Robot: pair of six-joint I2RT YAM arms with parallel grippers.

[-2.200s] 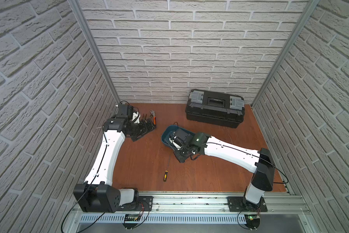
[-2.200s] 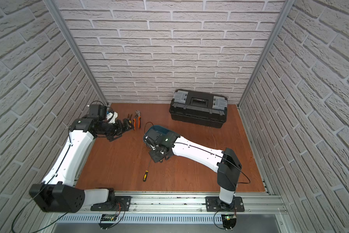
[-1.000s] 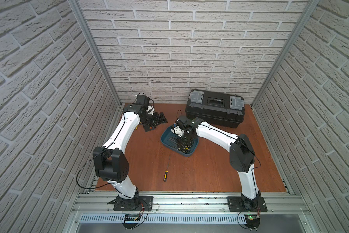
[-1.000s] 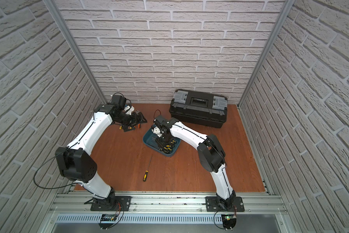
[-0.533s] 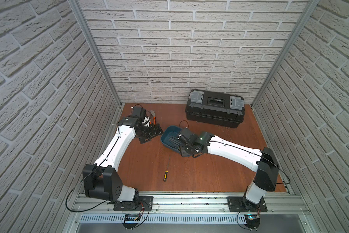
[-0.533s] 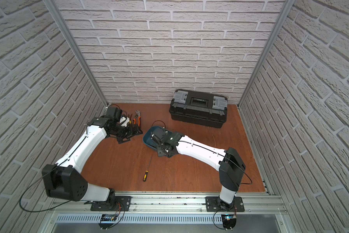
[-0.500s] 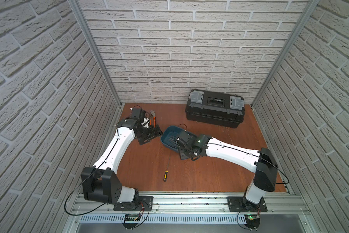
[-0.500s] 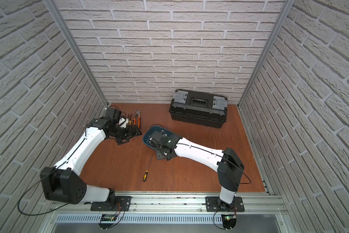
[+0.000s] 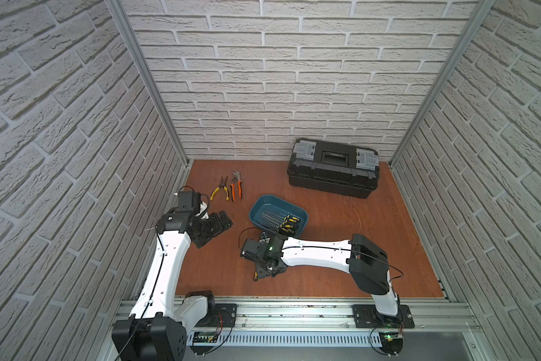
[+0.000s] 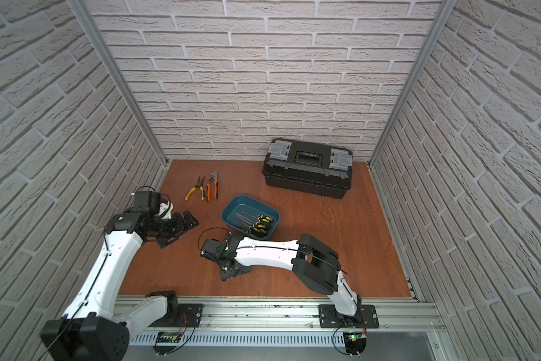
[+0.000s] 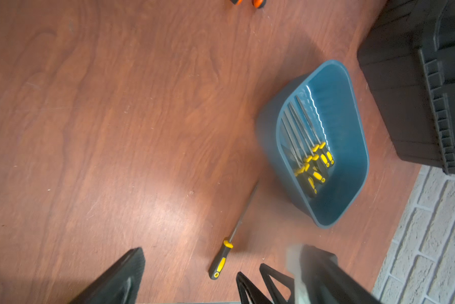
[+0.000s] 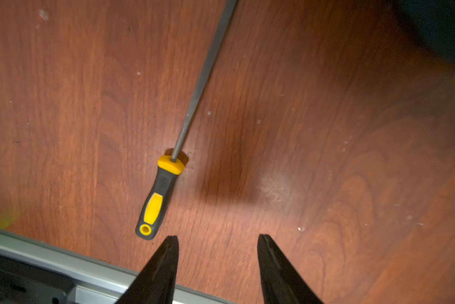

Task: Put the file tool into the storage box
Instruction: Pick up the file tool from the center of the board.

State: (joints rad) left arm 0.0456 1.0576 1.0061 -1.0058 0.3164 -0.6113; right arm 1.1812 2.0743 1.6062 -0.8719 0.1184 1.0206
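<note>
The left gripper [image 9: 220, 218] hangs low over the wooden table [image 9: 341, 225], jaws spread wide with nothing between them. It looks parked out of the way, angled so its wrist camera takes in both the box and the loose file. Just beyond its jaws lie the yellow pliers [image 9: 219, 192] and the orange pliers [image 9: 236, 190], side by side and no part of this job.

Further out from those jaws sits the storage box [image 9: 267, 204], a teal tub holding several files [image 9: 283, 223] with yellow-and-black handles bunched toward one end. From that pile I judge that the sorting is nearly done and one piece remains.

That piece is the file tool [image 12: 168, 173]. It lies flat on the table outside the box, its tip near the box's wall. The right gripper [image 12: 218, 237] is lowered over it, pointing down at the table, jaws apart and empty, presumably opened to take the handle. In the right wrist view the handle's butt end lies just outside one fingertip, not in the gap, and the shaft runs away from the jaws. So the gripper probably needs to shift sideways over the handle before closing.

Well beyond the right gripper, by the back wall, stands the black toolbox [image 9: 333, 167], lid shut.
</note>
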